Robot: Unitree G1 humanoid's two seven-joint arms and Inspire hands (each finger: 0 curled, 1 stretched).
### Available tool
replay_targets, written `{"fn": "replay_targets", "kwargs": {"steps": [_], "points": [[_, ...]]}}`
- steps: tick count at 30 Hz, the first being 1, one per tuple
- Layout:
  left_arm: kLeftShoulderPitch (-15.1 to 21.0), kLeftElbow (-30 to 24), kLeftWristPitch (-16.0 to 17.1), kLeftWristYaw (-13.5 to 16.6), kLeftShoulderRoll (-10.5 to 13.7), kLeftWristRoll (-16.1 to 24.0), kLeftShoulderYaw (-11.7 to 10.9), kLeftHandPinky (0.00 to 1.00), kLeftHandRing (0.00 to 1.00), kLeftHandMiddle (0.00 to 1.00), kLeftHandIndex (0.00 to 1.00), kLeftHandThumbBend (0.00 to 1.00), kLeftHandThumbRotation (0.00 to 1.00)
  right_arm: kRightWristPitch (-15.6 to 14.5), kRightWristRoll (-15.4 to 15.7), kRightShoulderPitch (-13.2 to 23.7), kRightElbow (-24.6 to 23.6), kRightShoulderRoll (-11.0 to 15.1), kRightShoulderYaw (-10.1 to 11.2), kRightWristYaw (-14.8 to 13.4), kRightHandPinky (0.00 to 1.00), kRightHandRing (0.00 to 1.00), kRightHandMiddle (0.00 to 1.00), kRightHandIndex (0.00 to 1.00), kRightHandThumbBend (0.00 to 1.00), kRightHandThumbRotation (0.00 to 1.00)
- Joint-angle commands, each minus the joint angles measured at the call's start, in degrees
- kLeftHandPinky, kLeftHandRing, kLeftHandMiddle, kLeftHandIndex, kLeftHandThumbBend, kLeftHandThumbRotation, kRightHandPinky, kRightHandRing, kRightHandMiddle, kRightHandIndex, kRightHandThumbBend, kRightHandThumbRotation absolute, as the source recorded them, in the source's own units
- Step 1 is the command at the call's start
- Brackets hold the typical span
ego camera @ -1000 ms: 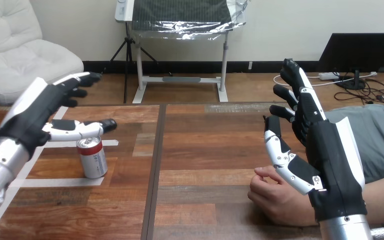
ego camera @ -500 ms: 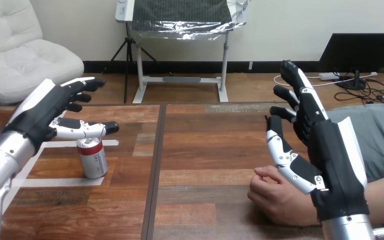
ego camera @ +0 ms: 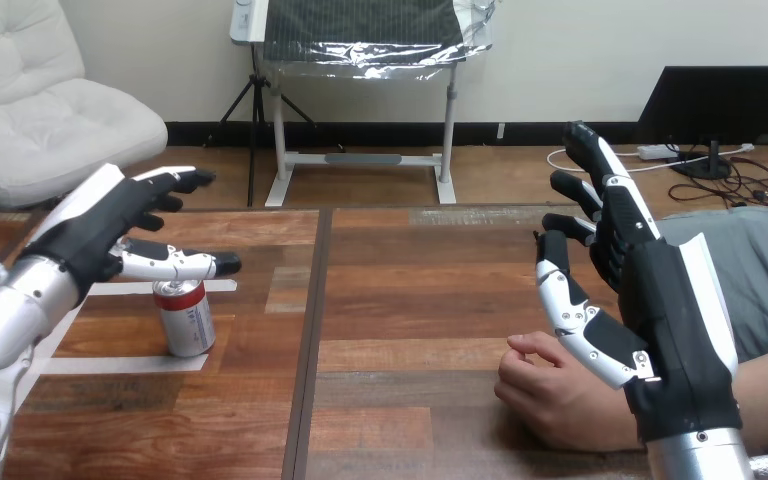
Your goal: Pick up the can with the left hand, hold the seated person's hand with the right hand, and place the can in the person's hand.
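**Both hands open, can standing on the table**

Head view: the left hand (ego camera: pixel 110 225) is hovering just over the can (ego camera: pixel 185 317), fingers and thumb spread apart, gripping nothing. The can is standing upright on the table (ego camera: pixel 410 290) at its left. The right hand (ego camera: pixel 660 300) is reaching forward with straight, parted fingers over the person's hand (ego camera: pixel 550 395), which is lying loosely curled on the wood.

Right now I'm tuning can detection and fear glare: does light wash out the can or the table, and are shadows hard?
Head view: the can has a bright rim on top, but its side is not washed out. Head view: the table bears a pale sheen near its far edge, none beside the can. Head view: the shadow under the person's hand is soft-edged.
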State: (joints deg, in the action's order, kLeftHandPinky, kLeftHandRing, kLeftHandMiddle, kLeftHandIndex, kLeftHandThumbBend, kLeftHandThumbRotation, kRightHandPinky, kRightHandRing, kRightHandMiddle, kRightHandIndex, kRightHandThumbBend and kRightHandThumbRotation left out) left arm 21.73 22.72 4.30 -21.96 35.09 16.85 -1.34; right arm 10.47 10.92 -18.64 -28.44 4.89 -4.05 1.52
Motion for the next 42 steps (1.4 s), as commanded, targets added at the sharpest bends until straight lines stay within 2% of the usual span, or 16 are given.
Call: {"fn": "replay_targets", "kwargs": {"steps": [1, 14, 23, 32, 42], "points": [[5.65, 2.06, 1.33, 0.39, 1.51, 1.51, 1.91, 0.84, 0.9, 0.92, 0.88, 0.79, 0.28, 0.21, -0.97, 3.28, -1.15, 0.24, 0.55, 0.3, 0.8, 0.91, 0.97, 0.95, 0.03, 0.0], [8.56, 6.24, 1.23, 0.36, 1.78, 4.47, 4.83, 0.84, 0.91, 0.93, 0.9, 0.81, 0.32, 0.15, -1.27, 3.3, -1.15, 0.45, 1.2, 0.96, 0.8, 0.91, 0.97, 0.95, 0.05, 0.0], [10.45, 8.26, -0.06, -0.26, 1.87, 6.42, 6.59, 0.83, 0.93, 0.94, 0.91, 0.8, 0.33, 0.15, -1.0, 3.46, -1.11, 0.59, 1.56, 1.33, 0.8, 0.91, 0.96, 0.94, 0.06, 0.0], [12.79, 13.22, 0.4, 1.43, 1.61, 8.56, 8.41, 0.83, 0.93, 0.94, 0.91, 0.79, 0.29, 0.87, -0.7, 3.62, -0.73, 0.74, 1.69, 1.43, 0.78, 0.89, 0.94, 0.93, 0.06, 0.0], [14.95, 18.51, 1.97, 4.92, 1.04, 11.13, 10.61, 0.82, 0.92, 0.93, 0.91, 0.79, 0.27, 0.66, -0.4, 3.72, -0.75, 0.89, 1.81, 1.53, 0.77, 0.88, 0.93, 0.92, 0.07, 0.0]]}}
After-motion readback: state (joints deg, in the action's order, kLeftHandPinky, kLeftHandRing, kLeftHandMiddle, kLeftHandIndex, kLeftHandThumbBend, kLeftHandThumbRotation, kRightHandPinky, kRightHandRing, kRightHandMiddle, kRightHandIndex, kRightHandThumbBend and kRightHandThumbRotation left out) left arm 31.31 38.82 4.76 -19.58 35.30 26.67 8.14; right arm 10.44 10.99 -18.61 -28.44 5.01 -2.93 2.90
